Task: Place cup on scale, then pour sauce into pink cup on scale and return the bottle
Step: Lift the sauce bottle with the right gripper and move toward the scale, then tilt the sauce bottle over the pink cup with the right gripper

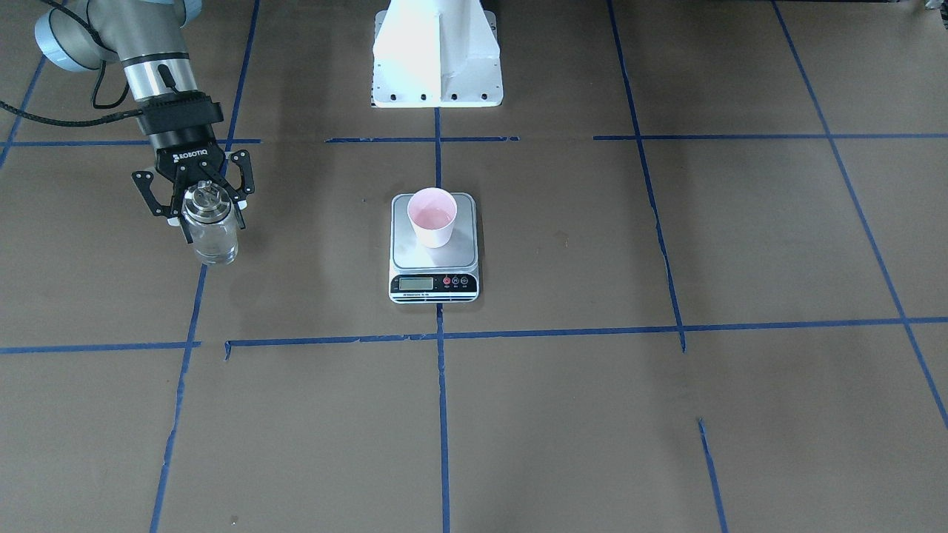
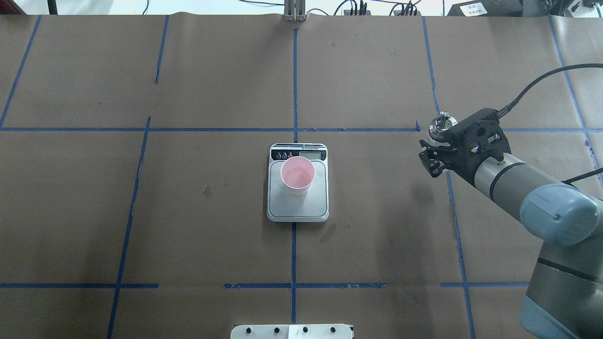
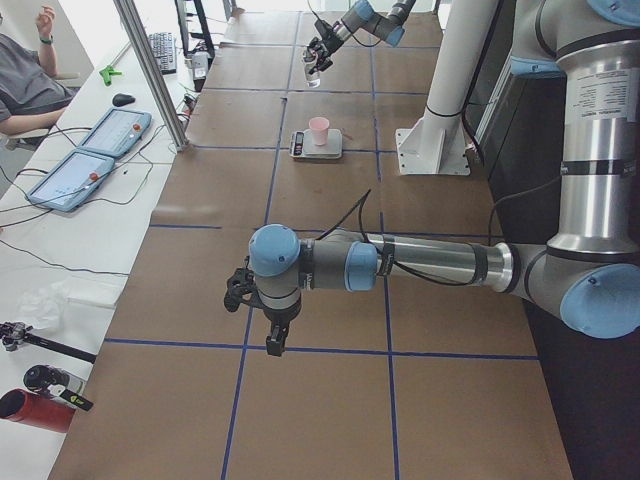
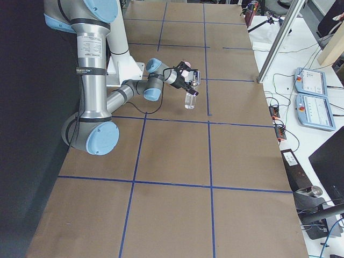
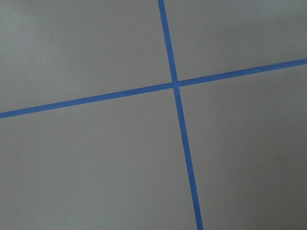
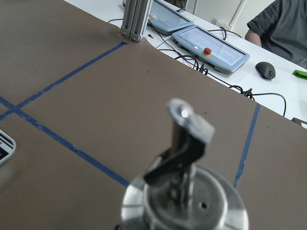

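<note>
Right hand (marked ROBOTIQ) grips bottle.

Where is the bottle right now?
In the front-facing view, the bottle is at left, upright in the right tool, well apart from the scale.

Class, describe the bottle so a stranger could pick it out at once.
On the brown table gridded with blue tape, find the white kitchen scale at the middle, then look to the robot's right arm. Its black two-finger tool grips a small clear glass bottle with a shiny silver spout cap, unlike the opaque pale pink cup on the scale.
</note>
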`<state>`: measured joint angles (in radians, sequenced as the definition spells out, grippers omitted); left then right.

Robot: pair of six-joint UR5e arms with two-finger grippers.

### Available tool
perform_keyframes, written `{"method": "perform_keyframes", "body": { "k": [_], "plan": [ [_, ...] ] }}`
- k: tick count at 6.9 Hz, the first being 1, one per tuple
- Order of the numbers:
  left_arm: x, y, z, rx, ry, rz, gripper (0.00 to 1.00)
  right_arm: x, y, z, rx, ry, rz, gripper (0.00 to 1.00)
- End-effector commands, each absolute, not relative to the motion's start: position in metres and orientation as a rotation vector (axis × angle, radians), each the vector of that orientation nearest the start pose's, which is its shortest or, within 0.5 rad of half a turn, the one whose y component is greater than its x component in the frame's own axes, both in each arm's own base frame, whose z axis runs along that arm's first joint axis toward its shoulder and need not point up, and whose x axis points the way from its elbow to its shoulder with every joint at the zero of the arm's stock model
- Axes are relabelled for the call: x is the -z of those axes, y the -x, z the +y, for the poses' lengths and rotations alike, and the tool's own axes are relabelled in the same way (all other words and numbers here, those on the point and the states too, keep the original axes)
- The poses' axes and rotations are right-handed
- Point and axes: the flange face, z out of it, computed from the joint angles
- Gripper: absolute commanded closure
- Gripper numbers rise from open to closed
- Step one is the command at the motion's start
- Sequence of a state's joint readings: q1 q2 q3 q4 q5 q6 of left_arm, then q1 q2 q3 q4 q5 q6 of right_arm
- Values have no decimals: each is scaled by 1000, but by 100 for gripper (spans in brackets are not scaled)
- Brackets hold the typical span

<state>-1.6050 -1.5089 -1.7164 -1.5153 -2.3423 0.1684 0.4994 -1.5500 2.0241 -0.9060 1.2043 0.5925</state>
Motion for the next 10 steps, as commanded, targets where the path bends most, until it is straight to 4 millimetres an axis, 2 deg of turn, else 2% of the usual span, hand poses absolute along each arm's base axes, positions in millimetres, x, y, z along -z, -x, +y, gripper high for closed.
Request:
{"method": "perform_keyframes", "body": {
  "k": [1,2,3,5,6,7,8,10],
  "plan": [
    [-620,79,-464,-142,-109,768,0,-322,367,-394,334,-1000,-503,100],
    [-620,79,-464,-143,-111,768,0,-299,375,-403,407,-1033,-394,100],
    [-620,79,-464,-143,-111,768,0,-279,396,-403,479,-1054,-274,100],
    [-619,79,-465,-145,-112,769,0,-228,466,-386,662,-1032,24,100],
    [-619,79,-465,-145,-112,769,0,-218,488,-368,806,-1084,220,100],
    [-619,79,-465,-145,-112,768,0,-219,495,-366,828,-1090,260,100],
    [-620,79,-465,-144,-110,768,0,-233,513,-367,870,-1058,301,100],
    [-620,79,-465,-144,-109,770,0,-231,528,-352,990,-1061,449,100]
  ]
}}
